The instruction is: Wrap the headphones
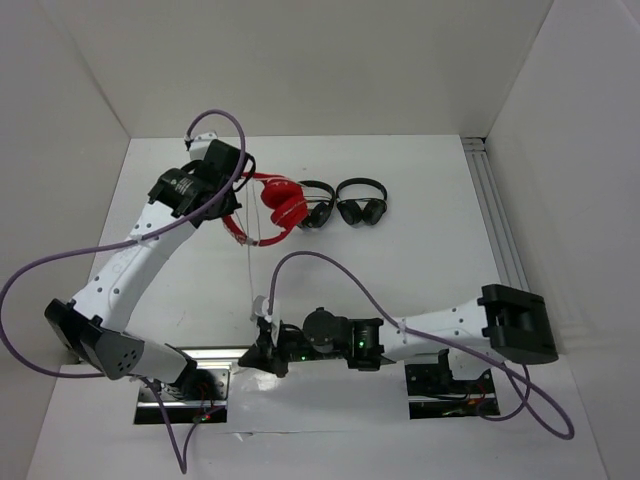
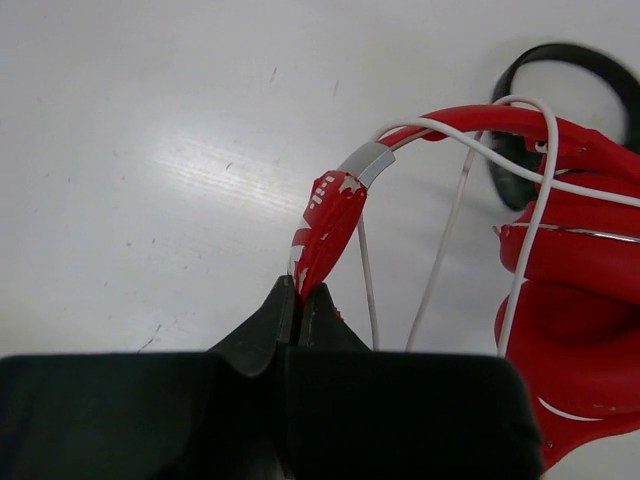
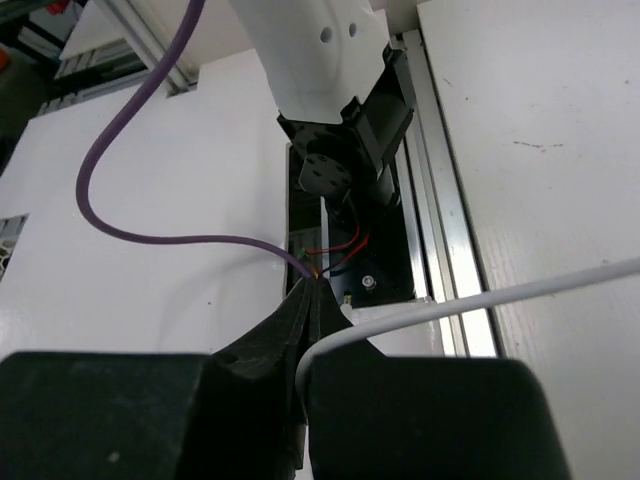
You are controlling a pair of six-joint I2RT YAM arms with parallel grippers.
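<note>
The left end effector [image 2: 298, 300] pinches the headphones [image 1: 283, 205] by their band, far across the desk [image 1: 420, 260]. The right end effector [image 3: 312, 300] pinches the white cable [image 1: 248, 262], which stretches near-to-far between them.

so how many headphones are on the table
3: red headphones far centre, pinched by the left gripper; one black pair just right of them; second black pair right of that.

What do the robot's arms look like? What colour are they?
Both the left arm and the right arm have smooth white links joined by chunky black joints. A loose purple cable loops along each. The left end effector and right end effector are black, each with two pointed wedge fingers. A tiny green light glows on the right arm.
</note>
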